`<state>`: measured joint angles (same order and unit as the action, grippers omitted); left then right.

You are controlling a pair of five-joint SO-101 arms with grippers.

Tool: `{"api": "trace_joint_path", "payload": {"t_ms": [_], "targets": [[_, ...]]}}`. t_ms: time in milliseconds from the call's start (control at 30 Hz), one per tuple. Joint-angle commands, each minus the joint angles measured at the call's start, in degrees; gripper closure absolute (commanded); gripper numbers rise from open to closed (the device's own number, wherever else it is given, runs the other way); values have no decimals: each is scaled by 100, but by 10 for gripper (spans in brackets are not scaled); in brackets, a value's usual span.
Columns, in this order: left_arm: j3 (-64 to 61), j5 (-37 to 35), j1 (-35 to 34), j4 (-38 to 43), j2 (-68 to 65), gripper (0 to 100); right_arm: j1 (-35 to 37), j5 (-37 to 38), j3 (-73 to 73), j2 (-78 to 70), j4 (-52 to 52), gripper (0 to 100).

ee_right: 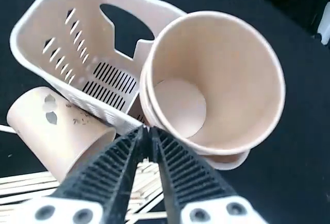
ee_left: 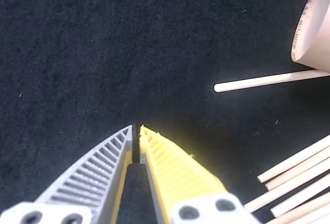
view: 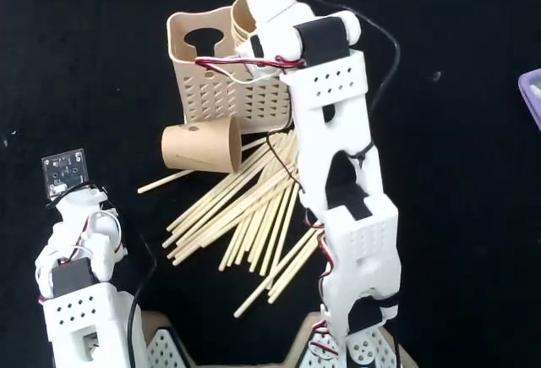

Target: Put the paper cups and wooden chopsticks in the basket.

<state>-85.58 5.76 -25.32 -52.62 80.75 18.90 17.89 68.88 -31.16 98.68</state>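
Your left tool (ee_left: 135,130) hangs pressed together over the black worktop (view: 84,72). Next, a paper cup (view: 201,144) lies on its side against the basket (view: 207,80), with the chopsticks (view: 237,207) fanned beside it. Your right tool (ee_right: 149,131) hangs closed by the stacked cups (ee_right: 216,80) at the basket's right end.

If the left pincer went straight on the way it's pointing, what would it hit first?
The left pincer would probably meet only the bare black table; the nearest chopstick lies off to one side.

Claw (ee_left: 136,131) closed, empty, over black table (ee_left: 103,44); chopsticks (ee_left: 294,183) nearby.
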Motion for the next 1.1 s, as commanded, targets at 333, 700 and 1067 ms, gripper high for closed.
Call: {"api": "trace_joint_path", "payload": {"t_ms": [333, 700, 1067], "targets": [[48, -44, 57, 123, 62, 971, -88, -97, 1235, 374, 246, 987], [48, -44, 57, 123, 62, 971, -105, -703, 1332, -585, 229, 987], [48, -44, 57, 123, 62, 971, -158, -677, 2668, -479, 158, 987]]}}
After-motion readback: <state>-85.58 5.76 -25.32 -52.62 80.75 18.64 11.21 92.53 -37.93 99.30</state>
